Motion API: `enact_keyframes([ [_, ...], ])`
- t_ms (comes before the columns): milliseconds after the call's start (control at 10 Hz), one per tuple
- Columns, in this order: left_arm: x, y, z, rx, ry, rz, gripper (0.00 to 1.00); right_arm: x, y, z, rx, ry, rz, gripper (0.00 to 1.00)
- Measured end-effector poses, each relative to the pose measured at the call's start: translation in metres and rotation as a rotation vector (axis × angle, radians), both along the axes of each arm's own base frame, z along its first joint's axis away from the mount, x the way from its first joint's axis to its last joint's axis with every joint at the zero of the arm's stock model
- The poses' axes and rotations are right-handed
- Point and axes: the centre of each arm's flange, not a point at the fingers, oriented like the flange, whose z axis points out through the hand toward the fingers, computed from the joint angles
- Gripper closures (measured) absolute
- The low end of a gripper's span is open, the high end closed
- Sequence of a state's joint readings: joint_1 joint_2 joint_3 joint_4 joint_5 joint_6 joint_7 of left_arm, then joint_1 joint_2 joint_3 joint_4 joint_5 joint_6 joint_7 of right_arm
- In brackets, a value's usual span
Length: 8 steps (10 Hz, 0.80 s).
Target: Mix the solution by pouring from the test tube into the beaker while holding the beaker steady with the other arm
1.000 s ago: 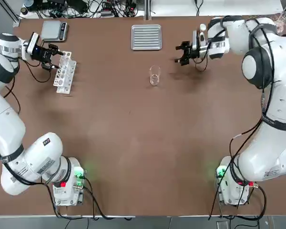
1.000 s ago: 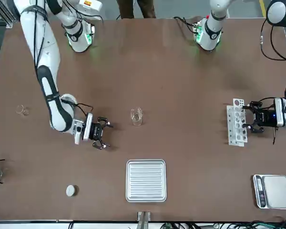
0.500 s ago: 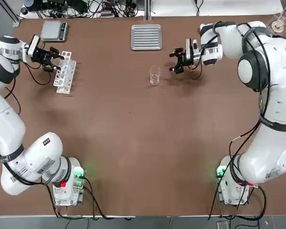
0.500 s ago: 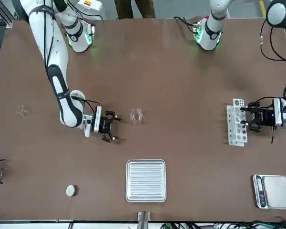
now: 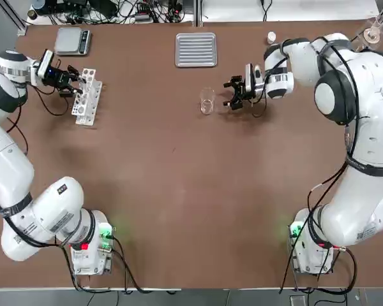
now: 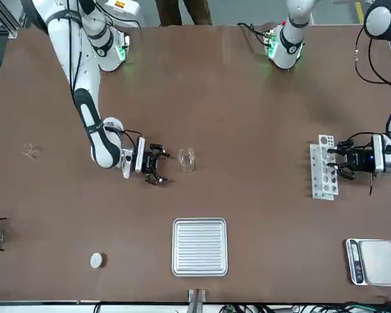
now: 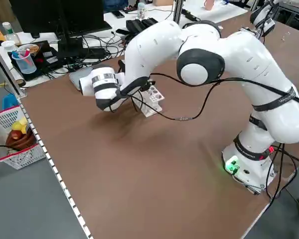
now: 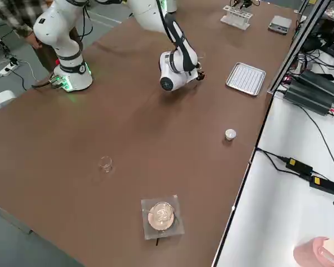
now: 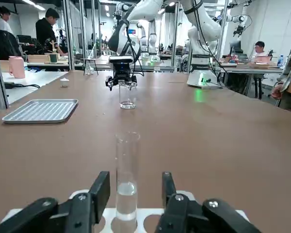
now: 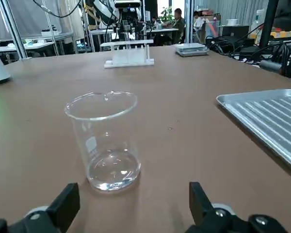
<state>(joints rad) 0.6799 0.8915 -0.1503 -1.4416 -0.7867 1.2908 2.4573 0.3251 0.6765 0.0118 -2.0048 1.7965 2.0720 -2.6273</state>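
Since the job needs one arm to steady the beaker (image 5: pixel 207 102) while the other pours, the two arms sit at opposite ends of the table's far half; the right gripper (image 5: pixel 233 93) lies low and level just beside the beaker, jaws spread wide w/ the glass lined up between them in the right wrist view (image 10: pixel 103 140) but not yet inside — no contact visible, so it's placed to slide in and clamp; the beaker stands upright, a little clear liquid in the bottom, roughly mid-table and near the ribbed metal tray (image 5: pixel 196 50). Over at the table's left edge the left gripper (image 5: pixel 70 81) is level at the white test tube rack (image 5: pixel 86 96), fingers (image 9: pixel 98 195) either side of an upright test tube (image 9: pixel 126 177) w/ liquid in its lower part; a gap shows on each side in the wrist view, so jaws are part-closed, not yet gripping — prob. about to pinch it for lifting out. Room to move: wide bare brown tabletop between rack and beaker, nothing in the carry path; the tray sits beyond the beaker and a digital scale (image 5: pixel 73 40) beyond the rack, both out of the way; a small white puck (image 6: pixel 97 261), a tinier glass piece (image 8: pixel 105 163) and a flask on a stand (image 8: pixel 162 216) sit well off toward the right edge; the rack is close to the table's left side, so the tube should come up before swinging inward, I'd judge.
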Motion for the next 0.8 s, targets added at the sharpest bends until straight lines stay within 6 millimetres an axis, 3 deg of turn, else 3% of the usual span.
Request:
enact_keyframes([
  [800, -0.002, 0.000, -0.008, -0.010, 0.009, 0.006, 0.59, -0.017, 0.023, -0.008, 0.026, 0.019, -0.044, 0.00],
])
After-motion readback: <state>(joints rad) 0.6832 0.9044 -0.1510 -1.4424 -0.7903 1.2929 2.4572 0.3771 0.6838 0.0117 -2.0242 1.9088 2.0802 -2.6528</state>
